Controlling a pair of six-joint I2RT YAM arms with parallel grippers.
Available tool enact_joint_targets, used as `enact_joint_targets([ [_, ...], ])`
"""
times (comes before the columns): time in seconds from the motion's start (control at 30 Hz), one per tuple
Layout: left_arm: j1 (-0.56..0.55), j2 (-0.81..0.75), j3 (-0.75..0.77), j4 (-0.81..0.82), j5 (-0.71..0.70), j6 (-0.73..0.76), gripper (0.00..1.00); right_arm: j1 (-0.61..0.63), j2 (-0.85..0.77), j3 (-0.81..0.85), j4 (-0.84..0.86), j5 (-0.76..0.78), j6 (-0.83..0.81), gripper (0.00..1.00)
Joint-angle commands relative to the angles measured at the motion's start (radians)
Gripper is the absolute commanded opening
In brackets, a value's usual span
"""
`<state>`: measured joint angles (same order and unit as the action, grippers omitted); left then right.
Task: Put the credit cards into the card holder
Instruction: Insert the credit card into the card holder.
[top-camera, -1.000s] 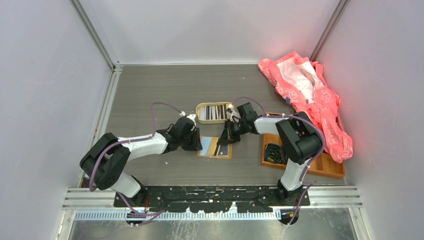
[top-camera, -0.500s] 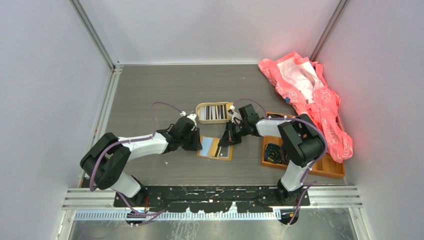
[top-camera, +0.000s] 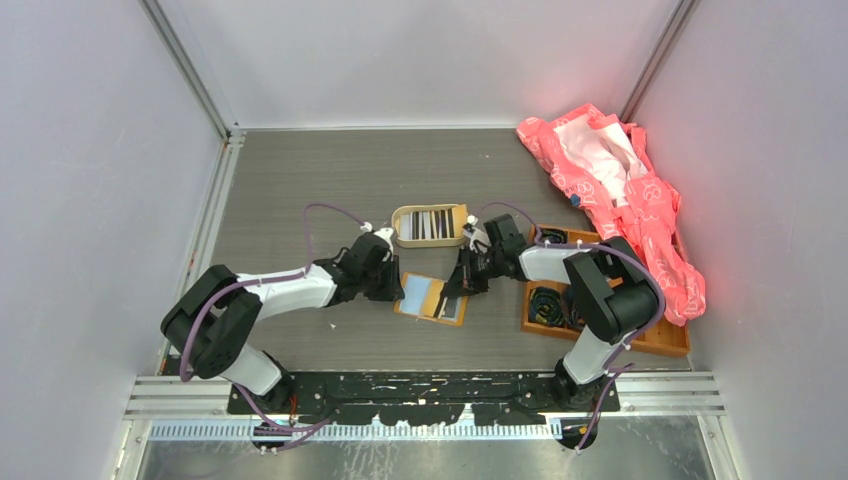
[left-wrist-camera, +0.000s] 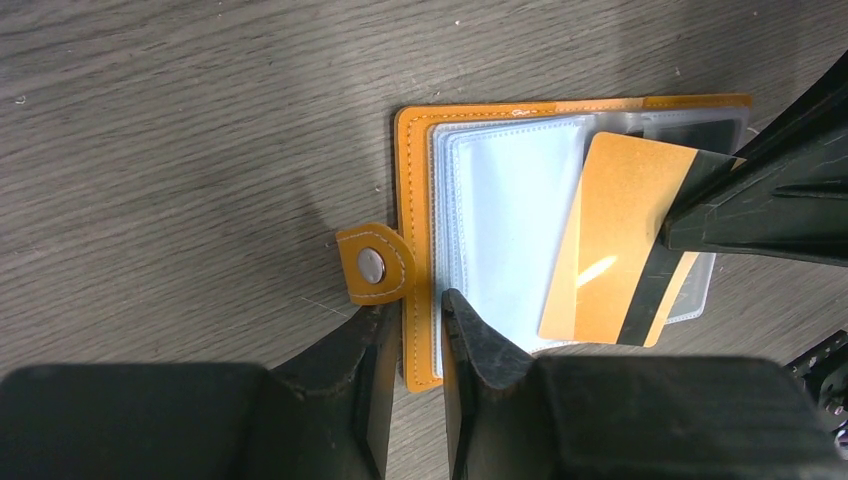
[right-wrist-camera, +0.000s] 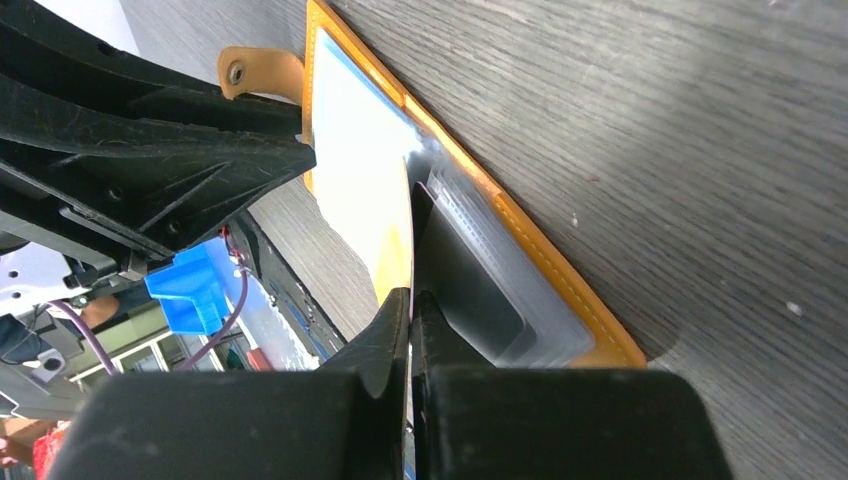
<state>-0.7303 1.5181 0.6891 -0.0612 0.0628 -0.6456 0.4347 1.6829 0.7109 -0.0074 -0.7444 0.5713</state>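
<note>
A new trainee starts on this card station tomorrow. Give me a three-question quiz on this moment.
1. True or false: the card holder lies closed.
2. What does the right gripper hold? A) a gold card B) the oval tin C) the pink cloth
3. Fill in: the left gripper grips the card holder beside its round snap ____.
Key: 1 false; 2 A; 3 stud.
</note>
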Motion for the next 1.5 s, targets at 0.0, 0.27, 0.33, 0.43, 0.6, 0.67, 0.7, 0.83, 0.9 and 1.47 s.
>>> enact_joint_targets([
  [0.0, 0.006, 0.021, 0.003, -0.037, -0.015, 0.023, 0.24, -0.001, -0.020, -0.028, 0.043, 0.032, 0.022, 0.01],
  [0.27, 0.006, 0.033, 0.005, -0.013, 0.017, 0.022, 0.24, 0.005, 0.031, -0.009, 0.055, 0.020, 0.052, 0.01],
  [0.33, 0.006, 0.038, 0.001, -0.003, 0.026, 0.018, 0.24, 0.009, 0.037, -0.009, 0.062, 0.016, 0.056, 0.01],
  [0.43, 0.006, 0.047, 0.001, 0.005, 0.033, 0.017, 0.24, 0.013, 0.048, -0.006, 0.073, 0.003, 0.070, 0.01],
  [0.6, 0.006, 0.050, 0.001, 0.015, 0.042, 0.015, 0.24, 0.023, 0.058, 0.007, 0.086, -0.007, 0.073, 0.01],
  [0.67, 0.006, 0.051, 0.003, 0.016, 0.047, 0.015, 0.24, 0.023, 0.071, 0.015, 0.090, -0.014, 0.072, 0.01],
  [0.7, 0.006, 0.051, 0.002, 0.017, 0.049, 0.015, 0.24, 0.023, 0.074, 0.018, 0.094, -0.018, 0.070, 0.01],
  [0.83, 0.006, 0.051, -0.002, 0.022, 0.055, 0.013, 0.24, 0.023, 0.076, 0.026, 0.109, -0.015, 0.055, 0.02],
  [0.9, 0.006, 0.046, -0.003, 0.029, 0.060, 0.009, 0.24, 0.023, 0.076, 0.023, 0.120, -0.003, 0.059, 0.04],
  [1.47, 0.006, -0.093, 0.006, -0.079, -0.003, 0.029, 0.31, 0.007, 0.033, -0.010, 0.187, -0.001, 0.064, 0.23],
])
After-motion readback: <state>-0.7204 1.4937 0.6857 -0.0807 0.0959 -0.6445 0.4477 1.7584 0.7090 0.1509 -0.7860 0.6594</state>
